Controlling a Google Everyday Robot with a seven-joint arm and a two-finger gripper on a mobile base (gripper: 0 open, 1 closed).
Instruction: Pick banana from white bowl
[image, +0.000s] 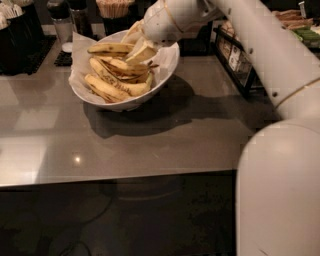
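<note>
Nearest on the right stood the broad white bulk of my own arm (280, 195), rising and reaching away toward the far left. Past the dark front edge lay the grey, glossy surface (150, 145), bare in its near part save for a small glint of light and the shadow of the dish. Further off, left of centre, sat the white bowl (125, 104), lined with crumpled white paper (80, 47) that stood up above its left rim. The banana (106, 88) lay in the bowl along its near side, long, curved and speckled brown, with other bananas (111, 48) piled behind and beside it. My jaws were down over the far right part of the bowl, among the fruit, under my rounded white wrist (170, 20); they were closed, whether on anything I could not tell. Beyond the bowl stood dark containers (20, 27) at far left and a cup of sticks (115, 7).
</note>
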